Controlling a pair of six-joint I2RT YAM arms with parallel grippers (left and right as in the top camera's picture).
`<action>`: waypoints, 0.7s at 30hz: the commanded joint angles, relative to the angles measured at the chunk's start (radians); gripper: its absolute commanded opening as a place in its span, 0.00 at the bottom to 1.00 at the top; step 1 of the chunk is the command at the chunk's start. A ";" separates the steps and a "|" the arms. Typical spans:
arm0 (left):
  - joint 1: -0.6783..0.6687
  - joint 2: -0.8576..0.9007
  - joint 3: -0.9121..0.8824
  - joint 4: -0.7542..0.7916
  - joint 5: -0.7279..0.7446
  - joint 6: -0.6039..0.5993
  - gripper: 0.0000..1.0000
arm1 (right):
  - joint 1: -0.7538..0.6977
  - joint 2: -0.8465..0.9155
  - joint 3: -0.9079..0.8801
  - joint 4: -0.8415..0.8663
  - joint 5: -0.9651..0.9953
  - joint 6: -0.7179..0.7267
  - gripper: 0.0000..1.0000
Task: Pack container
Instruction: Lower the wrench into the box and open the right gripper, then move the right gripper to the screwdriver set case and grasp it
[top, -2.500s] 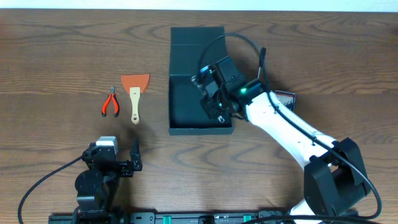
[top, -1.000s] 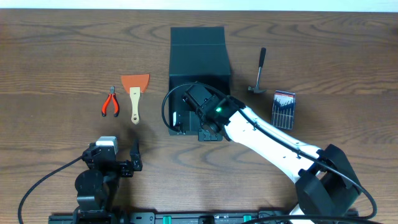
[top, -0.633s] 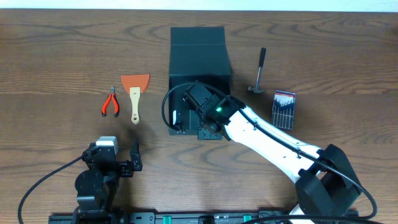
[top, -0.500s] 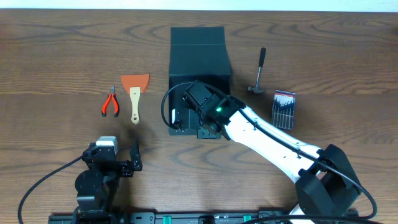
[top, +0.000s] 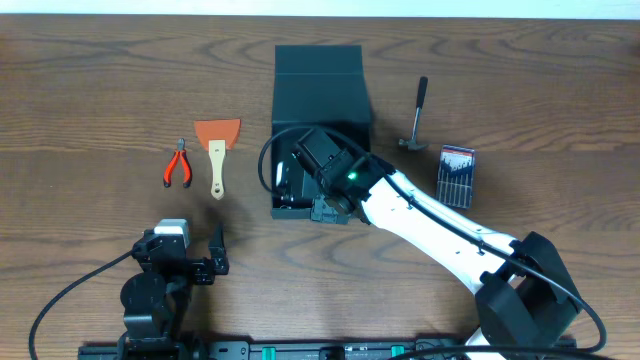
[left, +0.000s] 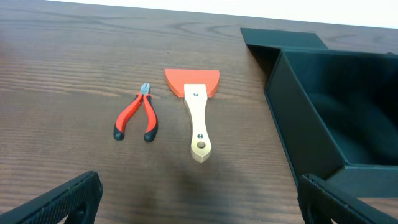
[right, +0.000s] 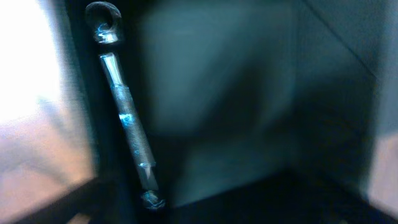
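The container (top: 322, 95), a dark teal box with its flap lid folded back, stands open at the table's middle. My right gripper (top: 300, 190) reaches down into the middle of its near side. In the blurred right wrist view a silver wrench (right: 126, 118) lies loose on the container's floor along the left wall (right: 78, 93). Nothing sits between the jaws, which stand wide apart, so the gripper is open. My left gripper (top: 215, 250) rests open and empty near the front edge, its fingertips (left: 68, 196) at the corners of the left wrist view, with the container (left: 336, 118) to the right.
Red-handled pliers (top: 179, 165) and an orange scraper with a wooden handle (top: 217, 155) lie left of the container. A small hammer (top: 417, 115) and a pack of screwdrivers (top: 457, 175) lie to its right, beside the right arm.
The right gripper swung to the middle of the container's near side, then opened in the last half second, leaving the wrench on the floor. The left arm has not moved.
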 joint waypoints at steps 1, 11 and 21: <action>0.006 -0.005 -0.021 0.000 -0.005 -0.001 0.98 | 0.006 -0.008 0.005 -0.005 0.116 0.137 0.99; 0.006 -0.005 -0.021 0.000 -0.005 -0.001 0.98 | -0.080 -0.170 0.106 -0.004 0.224 0.584 0.99; 0.006 -0.005 -0.021 0.000 -0.005 -0.001 0.99 | -0.383 -0.235 0.111 -0.063 -0.056 0.796 0.99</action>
